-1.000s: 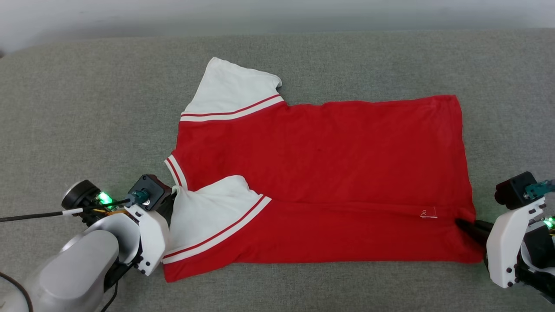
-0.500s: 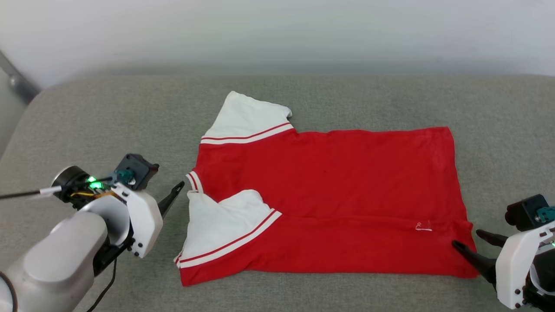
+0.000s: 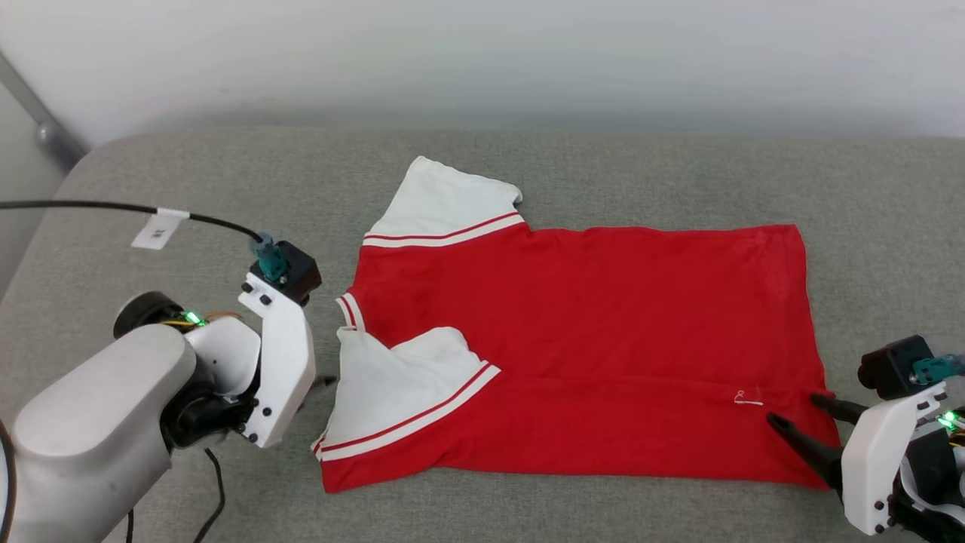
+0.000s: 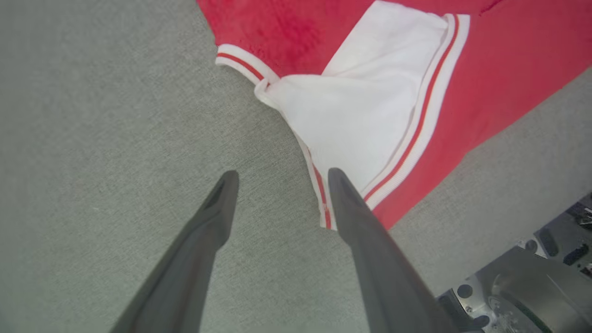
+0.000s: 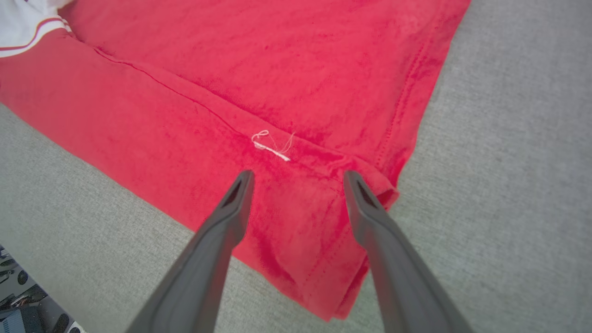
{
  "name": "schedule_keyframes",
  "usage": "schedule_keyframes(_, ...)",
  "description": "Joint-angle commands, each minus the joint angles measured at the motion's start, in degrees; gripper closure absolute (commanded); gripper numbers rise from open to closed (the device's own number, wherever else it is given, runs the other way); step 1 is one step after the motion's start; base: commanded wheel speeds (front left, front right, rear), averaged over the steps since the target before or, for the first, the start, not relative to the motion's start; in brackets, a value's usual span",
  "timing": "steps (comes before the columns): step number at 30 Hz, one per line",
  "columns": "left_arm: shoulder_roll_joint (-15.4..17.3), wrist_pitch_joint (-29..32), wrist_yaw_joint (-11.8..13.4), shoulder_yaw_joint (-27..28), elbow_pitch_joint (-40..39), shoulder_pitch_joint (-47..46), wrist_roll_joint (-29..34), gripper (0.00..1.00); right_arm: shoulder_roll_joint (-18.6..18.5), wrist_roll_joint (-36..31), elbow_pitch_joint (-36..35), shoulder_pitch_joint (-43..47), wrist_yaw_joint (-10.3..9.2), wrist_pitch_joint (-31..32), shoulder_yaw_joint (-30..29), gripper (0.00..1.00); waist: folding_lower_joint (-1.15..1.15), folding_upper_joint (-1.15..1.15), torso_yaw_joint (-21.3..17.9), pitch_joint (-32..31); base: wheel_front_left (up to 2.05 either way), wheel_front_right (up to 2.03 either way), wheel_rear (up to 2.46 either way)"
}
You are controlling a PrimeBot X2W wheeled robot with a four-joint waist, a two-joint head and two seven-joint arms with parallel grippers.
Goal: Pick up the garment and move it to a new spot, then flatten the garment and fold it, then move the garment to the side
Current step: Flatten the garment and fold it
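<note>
The garment [image 3: 588, 317], a red T-shirt with white sleeves, lies flat on the grey cushion with its near long edge folded over toward the middle. One white sleeve [image 3: 445, 200] sticks out at the back; the other [image 4: 365, 125] lies folded onto the red body. My left gripper [image 4: 282, 177] is open just beside that sleeve's hem, holding nothing, one finger over the striped trim. My right gripper [image 5: 298, 178] is open just above the folded hem corner, close to the small white mark [image 5: 270, 145], and holds nothing. In the head view it [image 3: 799, 413] sits at the garment's right end.
The grey cushion [image 3: 188, 188] spreads wide around the shirt, ending at a pale wall [image 3: 482, 53] behind. A black cable with a white tag [image 3: 157, 228] arcs over my left arm. A metal bar [image 3: 45, 128] slants at the far left. My own base [image 4: 532, 286] shows beside the cushion's edge.
Both grippers went from shut on the garment's ends to open, letting it go. My left wrist has drawn back and turned up. The head camera tilted up, so the whole picture shifted.
</note>
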Motion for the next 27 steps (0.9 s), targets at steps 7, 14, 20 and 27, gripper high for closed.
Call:
schedule_keyframes(7,0.39,10.17,2.79,-1.49,-2.60,0.16,-4.72,0.00,1.30,-1.15,-0.08,-1.72,-0.02,0.68,0.67,0.00,0.00,0.00,-2.34,1.95,0.00,0.00,0.00)
schedule_keyframes(14,1.07,13.94,3.23,-4.94,-3.63,3.13,-4.07,0.00,2.12,-1.54,0.70,-3.26,-0.03,0.60,1.39,0.00,0.00,0.00,-4.91,3.83,0.00,0.00,0.00)
schedule_keyframes(20,1.69,13.98,2.18,-8.47,-2.04,4.45,-0.66,0.00,2.03,-1.46,1.12,-4.18,-0.02,0.43,1.90,0.00,0.00,0.00,-5.95,5.04,0.00,0.00,0.00)
schedule_keyframes(27,1.62,13.89,0.81,-9.30,-2.23,4.71,-1.43,1.00,-0.29,-0.80,-0.55,-6.21,-0.03,1.62,2.09,0.00,0.00,0.00,-5.55,3.55,0.00,0.00,0.00)
